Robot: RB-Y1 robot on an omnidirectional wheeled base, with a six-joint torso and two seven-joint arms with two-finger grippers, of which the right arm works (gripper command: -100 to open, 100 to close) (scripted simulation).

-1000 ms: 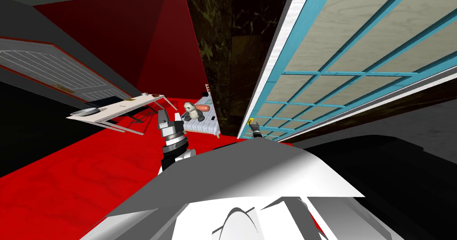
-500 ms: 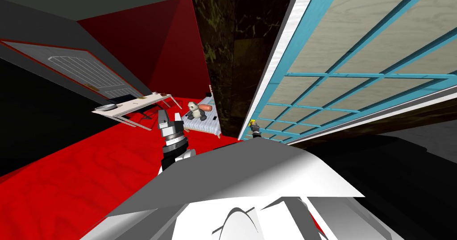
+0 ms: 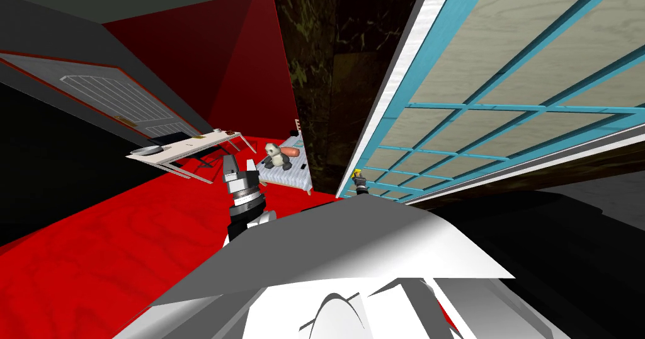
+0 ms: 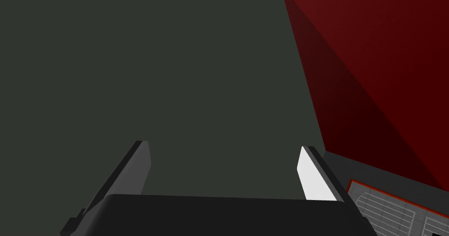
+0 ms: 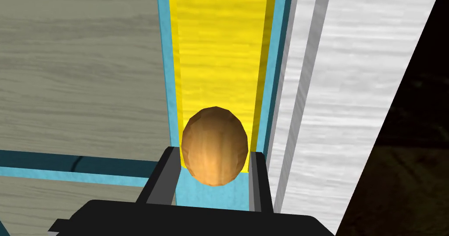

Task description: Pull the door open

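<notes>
1. My right pincer [image 5: 215,155] is pinching the brown knob [image 5: 215,143], with one finger pressed against each of its sides.
2. The knob sits on a yellow strip [image 5: 219,49] that runs along one edge of the door [image 5: 79,71]. The door is a teal grid holding beige wood-grain panels.
3. A white frame [image 5: 351,93] lies just beside that same edge of the door, and past it there is a dark mottled wall [image 3: 334,70].
4. In the head view the door splays wide across my right side, and my right pincer shows small at its knob edge.
5. My left pincer [image 4: 224,146] is spread and holds nothing. It hangs over the red floor [image 3: 94,247], well apart from the door on its knob side.
6. A bed [image 3: 291,176] stands near the door's knob edge, past the mottled wall, with a panda toy [image 3: 276,155] sitting on it.
7. A white desk [image 3: 189,146] stands farther from the door than the bed does.
8. A pale panelled door [image 3: 113,99] in the grey wall is farther off than the desk.
</notes>
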